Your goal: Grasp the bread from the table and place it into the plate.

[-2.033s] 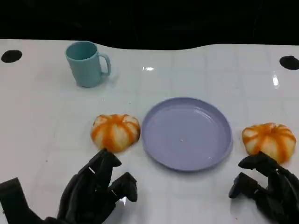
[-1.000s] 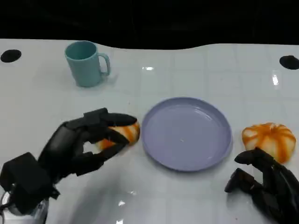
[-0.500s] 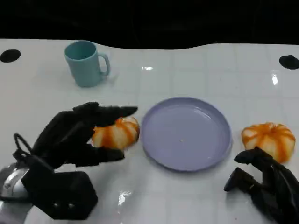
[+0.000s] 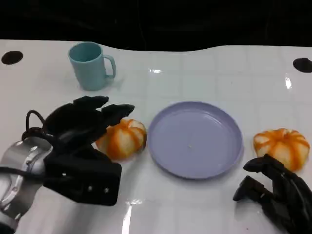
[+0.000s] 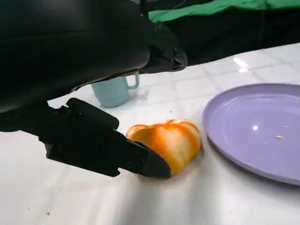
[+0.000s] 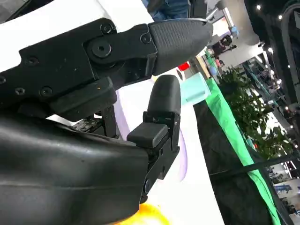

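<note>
Bread (image 4: 122, 138) lies on the worktop (image 4: 204, 73) at 9 o'clock of the empty plate (image 4: 195, 139). Left robot hand (image 4: 80, 129) straddles it, fingers apart, not yet clamped; grasp and placement remain. Right robot hand (image 4: 275, 192) rests idle, fingers apart.

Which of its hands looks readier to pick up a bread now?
Probably the left hand: its fingers already reach around the left bread beside the plate. The right hand sits short of the right bread.
</note>
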### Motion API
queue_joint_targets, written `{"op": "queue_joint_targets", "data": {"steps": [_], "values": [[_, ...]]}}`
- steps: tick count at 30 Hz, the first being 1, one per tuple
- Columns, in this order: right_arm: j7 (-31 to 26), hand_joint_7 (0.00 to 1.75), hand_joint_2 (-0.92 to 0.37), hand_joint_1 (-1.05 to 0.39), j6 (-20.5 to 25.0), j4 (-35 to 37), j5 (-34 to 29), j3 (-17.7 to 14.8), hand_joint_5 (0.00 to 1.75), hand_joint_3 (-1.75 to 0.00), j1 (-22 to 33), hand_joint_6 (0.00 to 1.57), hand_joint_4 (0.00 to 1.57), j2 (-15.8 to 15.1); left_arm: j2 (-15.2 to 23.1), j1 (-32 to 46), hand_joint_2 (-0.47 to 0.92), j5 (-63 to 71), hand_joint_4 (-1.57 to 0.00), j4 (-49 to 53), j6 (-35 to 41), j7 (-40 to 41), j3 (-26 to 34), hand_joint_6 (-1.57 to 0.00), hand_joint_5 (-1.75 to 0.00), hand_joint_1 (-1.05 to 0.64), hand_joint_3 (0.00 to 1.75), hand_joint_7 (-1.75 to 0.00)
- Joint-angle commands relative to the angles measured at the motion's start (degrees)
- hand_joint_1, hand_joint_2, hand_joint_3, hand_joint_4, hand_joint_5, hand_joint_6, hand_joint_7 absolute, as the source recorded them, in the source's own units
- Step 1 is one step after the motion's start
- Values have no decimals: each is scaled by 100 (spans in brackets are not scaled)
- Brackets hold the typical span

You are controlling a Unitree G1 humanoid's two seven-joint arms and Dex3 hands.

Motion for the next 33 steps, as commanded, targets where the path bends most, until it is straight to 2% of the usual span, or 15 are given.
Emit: {"op": "queue_joint_targets", "data": {"steps": [1, 8, 15, 21, 25, 31, 33], "values": [[-25, 116, -92, -51, 7, -38, 20, 0, 149, -21, 96, 62, 67, -51, -146, -373, 81, 121, 0, 405, 414, -64, -313, -10, -2, -53, 1, 0], [-109, 116, -92, -52, 43, -163, -18, 31, 148, -22, 170, 63, 68, -55, -752, -955, 80, 216, -2, 1577, 1032, 232, -790, -12, -3, -48, 0, -1], [15, 117, -92, -51, 58, -162, 20, 54, 150, -25, 183, 61, 66, -113, -1123, -1376, 75, 352, -4, 2343, 1570, 416, -1203, -13, -4, -42, 0, -1], [39, 118, -92, -51, 69, -156, 32, 49, 151, -25, 179, 60, 65, -115, -1121, -1437, 74, 272, -4, 2436, 1602, 486, -1293, -13, -4, -41, 0, -1], [-48, 115, -92, -52, 69, -221, 12, 49, 149, -23, 213, 62, 67, -100, -1625, -1919, 77, 151, -7, 3931, 1560, 946, -1383, -18, -6, -41, 1, -2], [-55, 114, -92, -52, 195, -295, 51, 58, 148, -23, 232, 62, 67, -103, -1827, -2228, 80, 27, -11, 4946, 1305, 1463, -1532, -20, -7, -39, 1, -2], [-26, 114, -92, -52, 189, -284, 44, 57, 148, -23, 223, 62, 67, -115, -1859, -2274, 82, -16, -21, 5152, 1201, 1606, -1544, -26, -11, -34, 2, -4]]}}
